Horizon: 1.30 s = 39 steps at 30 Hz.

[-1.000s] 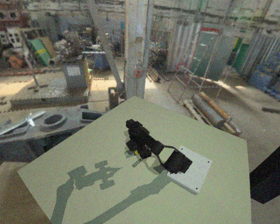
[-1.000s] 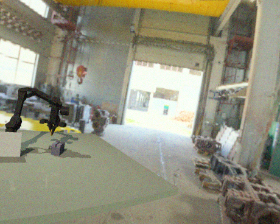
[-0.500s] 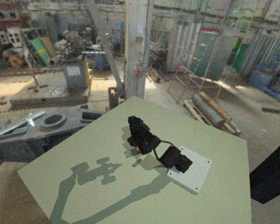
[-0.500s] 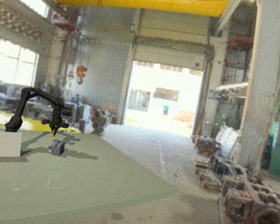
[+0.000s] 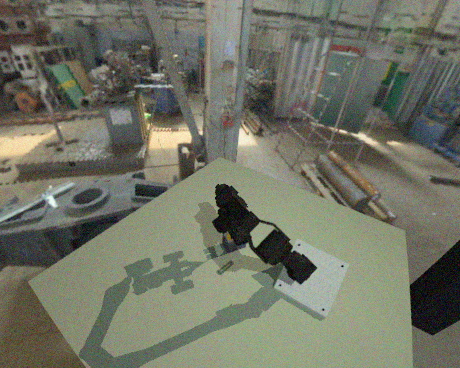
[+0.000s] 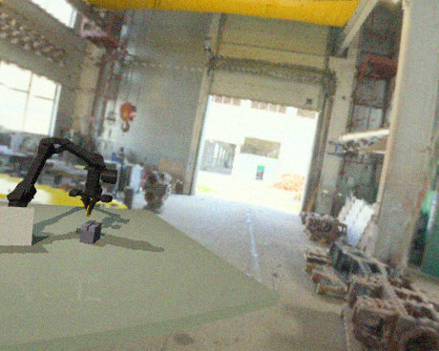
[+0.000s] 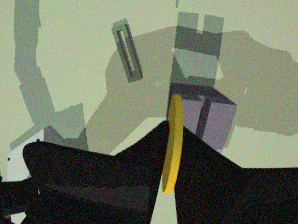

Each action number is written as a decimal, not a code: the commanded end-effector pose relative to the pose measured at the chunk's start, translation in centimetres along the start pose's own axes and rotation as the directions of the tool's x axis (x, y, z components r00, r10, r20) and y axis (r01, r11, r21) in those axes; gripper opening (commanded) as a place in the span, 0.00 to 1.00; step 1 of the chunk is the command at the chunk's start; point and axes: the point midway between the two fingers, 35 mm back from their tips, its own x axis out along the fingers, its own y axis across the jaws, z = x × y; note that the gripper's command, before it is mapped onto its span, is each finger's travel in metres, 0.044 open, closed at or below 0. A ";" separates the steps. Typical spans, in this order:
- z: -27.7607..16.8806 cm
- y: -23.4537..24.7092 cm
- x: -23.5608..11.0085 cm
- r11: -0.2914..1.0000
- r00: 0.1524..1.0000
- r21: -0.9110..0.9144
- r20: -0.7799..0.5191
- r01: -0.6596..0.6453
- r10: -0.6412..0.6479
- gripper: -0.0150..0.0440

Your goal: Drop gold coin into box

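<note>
One coin (image 7: 174,143) was in play, pinched edge-on between the black fingers. In the wrist view its long axis ran up the frame, flat faces turned left and right, upper edge sticking out past the fingertips. Gripper (image 6: 89,208) was nearly fully closed, clamped on the coin, pointing straight down from the arm (image 6: 57,152) in the exterior view, with a yellow speck at its tip. Grey box (image 6: 91,232) sat on the table (image 6: 143,281) directly beneath, with a gap between tip and lid. From the wrist camera the box (image 7: 209,117) lay just right of the coin's upper edge. Slot wasn't resolvable, too blurry. Dark-green holder (image 7: 127,51) lay flat off to the left, long axis near-parallel to the coin, slightly tilted. White base plate (image 5: 330,287) stayed behind the arm.
</note>
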 end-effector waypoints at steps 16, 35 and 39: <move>-3.4 -3.3 0.1 1.000 1.000 -0.014 0.000 -0.001 0.001 0.25; -3.3 -3.3 0.1 1.000 1.000 -0.018 0.003 -0.001 0.001 0.25; -3.4 -3.5 0.2 1.000 1.000 -0.023 0.003 0.000 0.001 0.25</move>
